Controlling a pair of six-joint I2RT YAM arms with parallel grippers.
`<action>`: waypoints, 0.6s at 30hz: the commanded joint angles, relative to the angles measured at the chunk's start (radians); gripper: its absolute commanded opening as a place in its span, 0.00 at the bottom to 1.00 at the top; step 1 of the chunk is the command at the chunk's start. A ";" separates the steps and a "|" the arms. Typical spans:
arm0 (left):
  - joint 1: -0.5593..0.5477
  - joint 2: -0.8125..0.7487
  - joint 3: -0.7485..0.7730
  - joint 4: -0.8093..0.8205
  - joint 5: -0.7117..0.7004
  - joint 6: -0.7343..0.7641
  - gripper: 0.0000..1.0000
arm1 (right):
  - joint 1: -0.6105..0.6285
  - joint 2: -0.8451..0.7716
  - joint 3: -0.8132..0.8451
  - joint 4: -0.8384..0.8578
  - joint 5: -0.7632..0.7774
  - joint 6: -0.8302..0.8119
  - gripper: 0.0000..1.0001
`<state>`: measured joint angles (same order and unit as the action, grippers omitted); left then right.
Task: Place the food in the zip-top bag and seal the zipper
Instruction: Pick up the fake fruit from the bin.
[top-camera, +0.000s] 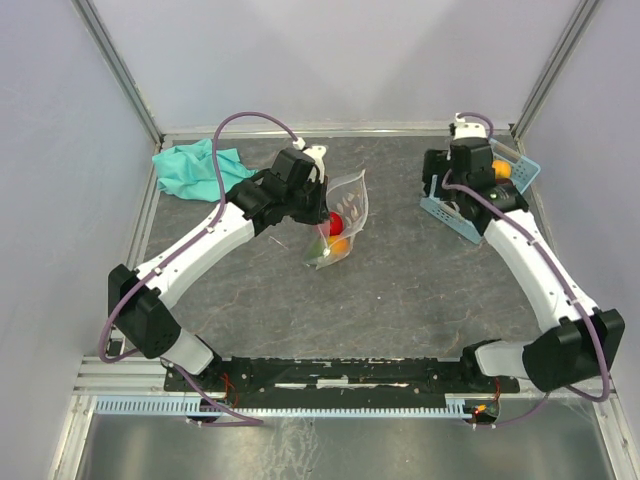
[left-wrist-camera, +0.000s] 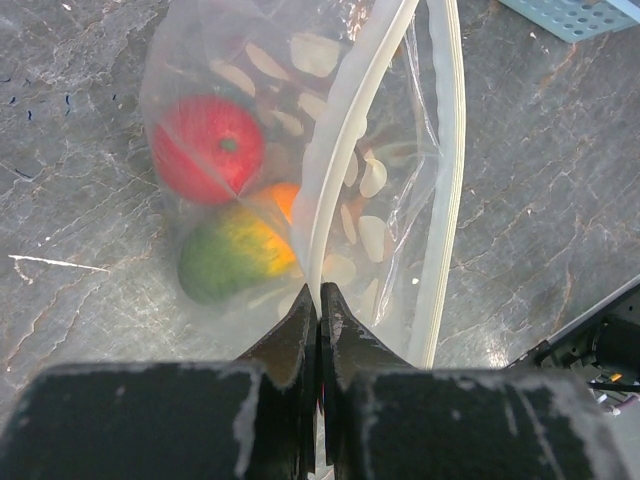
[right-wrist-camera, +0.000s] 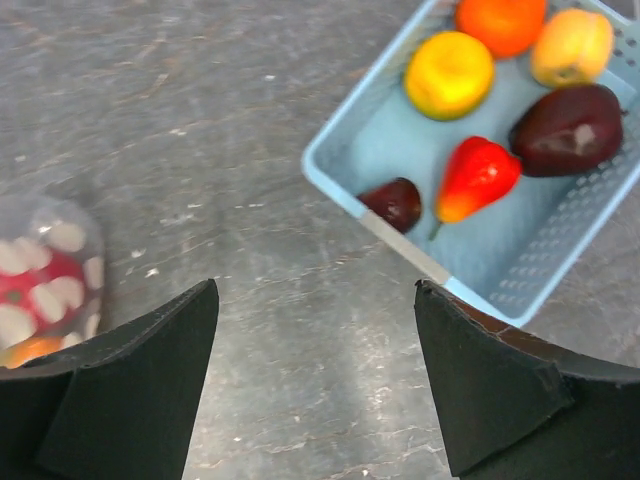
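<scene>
The clear dotted zip-top bag hangs mouth-up from my left gripper. In the left wrist view my left gripper is shut on one whitish zipper strip; the other strip bows away, so the mouth gapes. I see no slider. Inside the bag are a red fruit, an orange one and a green-yellow one. My right gripper is open and empty over bare table beside the basket. The bag's edge also shows in the right wrist view.
A light-blue perforated basket at the right back holds several fruits: orange, yellow, peach, large maroon, red-orange and small maroon. A teal cloth lies at the back left.
</scene>
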<state>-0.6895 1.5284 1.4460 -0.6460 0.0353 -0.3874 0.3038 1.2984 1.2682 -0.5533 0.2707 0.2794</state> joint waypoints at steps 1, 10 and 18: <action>-0.003 -0.040 0.037 0.006 -0.025 0.043 0.03 | -0.115 0.072 0.044 -0.003 -0.002 -0.008 0.87; -0.002 -0.043 0.065 -0.010 -0.045 0.066 0.03 | -0.324 0.248 0.068 0.061 -0.054 0.050 0.89; -0.002 -0.043 0.088 -0.015 -0.052 0.097 0.03 | -0.442 0.413 0.101 0.128 -0.150 0.135 0.89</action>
<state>-0.6895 1.5265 1.4792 -0.6773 0.0006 -0.3466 -0.1024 1.6562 1.3128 -0.5007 0.1719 0.3557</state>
